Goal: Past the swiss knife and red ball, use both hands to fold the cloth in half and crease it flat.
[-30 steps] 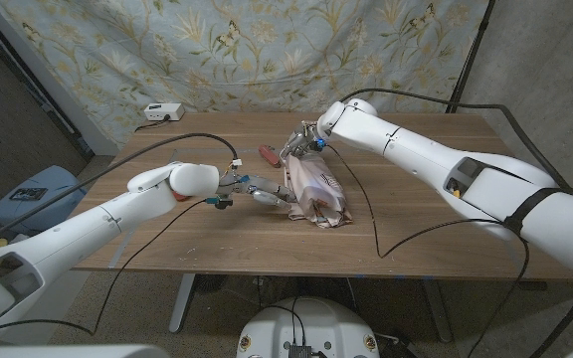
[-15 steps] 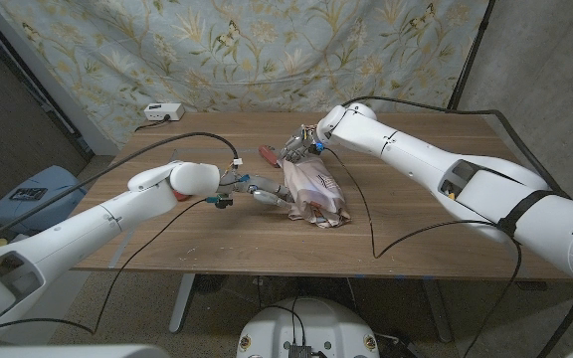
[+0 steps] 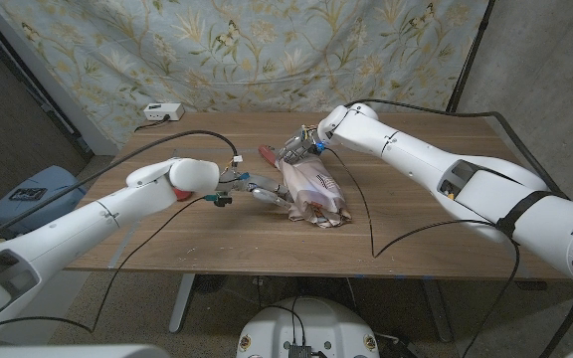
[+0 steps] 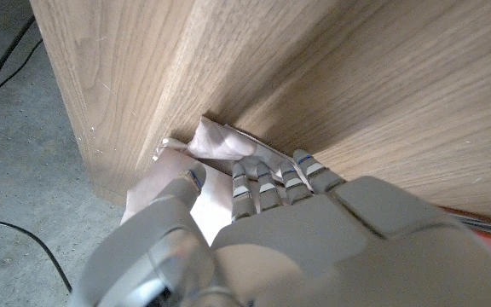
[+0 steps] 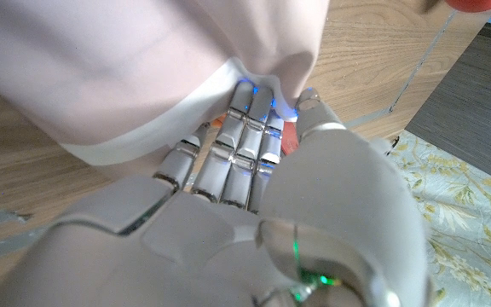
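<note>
**Both hands on the bunched cloth at mid-worktop**

The pale pink, patterned cloth (image 3: 315,193) lies crumpled in a loose heap near the middle of the brown wooden worktop (image 3: 436,214). The left hand (image 3: 258,189) reaches in from the cloth's left side, its fingers (image 4: 267,181) extended and pressed against the fabric's edge; from the left wrist view the fingertips touch the folded cloth (image 4: 220,143), but whether they actually pinch it cannot be told. The right hand (image 3: 300,145) sits at the cloth's far end, and the right wrist view shows its fingers (image 5: 247,128) curled up under a hanging fold of the cloth (image 5: 143,60), with the fabric gathered against the thumb, so this hand holds it. A slim red swiss knife (image 3: 266,154) lies on the worktop just beside the right hand, beyond the left one. A small white box (image 3: 162,111) rests at the far left corner.
</note>
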